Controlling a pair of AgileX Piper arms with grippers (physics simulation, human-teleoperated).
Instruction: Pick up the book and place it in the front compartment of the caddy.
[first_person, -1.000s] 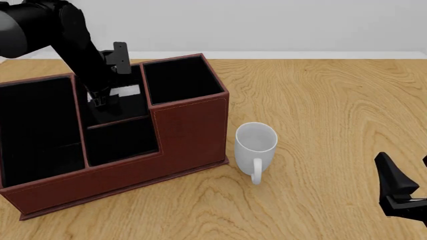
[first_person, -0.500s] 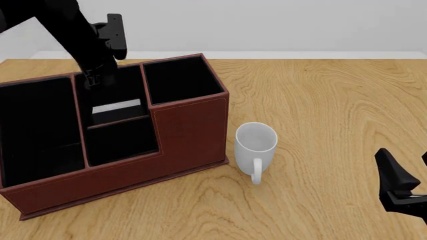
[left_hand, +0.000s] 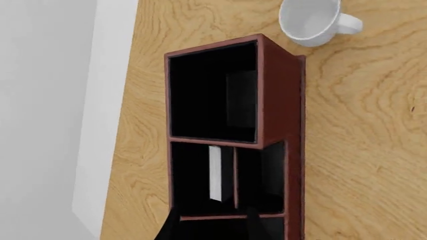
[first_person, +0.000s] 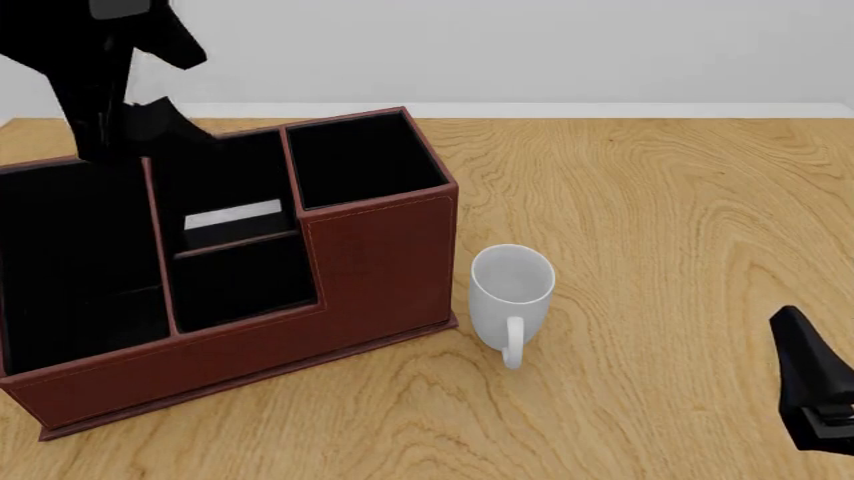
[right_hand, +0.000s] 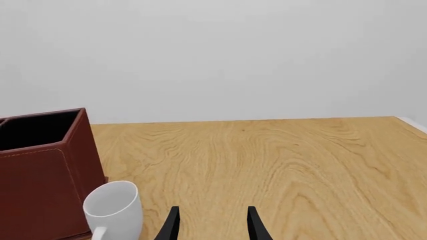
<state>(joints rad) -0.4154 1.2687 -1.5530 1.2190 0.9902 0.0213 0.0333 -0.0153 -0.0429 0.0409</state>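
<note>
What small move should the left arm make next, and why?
Probably keep lifting the left gripper up and away from the caddy, then stop. The book stands on edge inside the front compartment, the fingers are open with nothing between them, and the gripper is above the caddy's walls. The book seems placed, so no further grasp looks needed.

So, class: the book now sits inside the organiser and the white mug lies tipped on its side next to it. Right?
Not quite. The book is inside the organiser, but the white mug stands upright next to it, opening up, as the front view shows.
</note>
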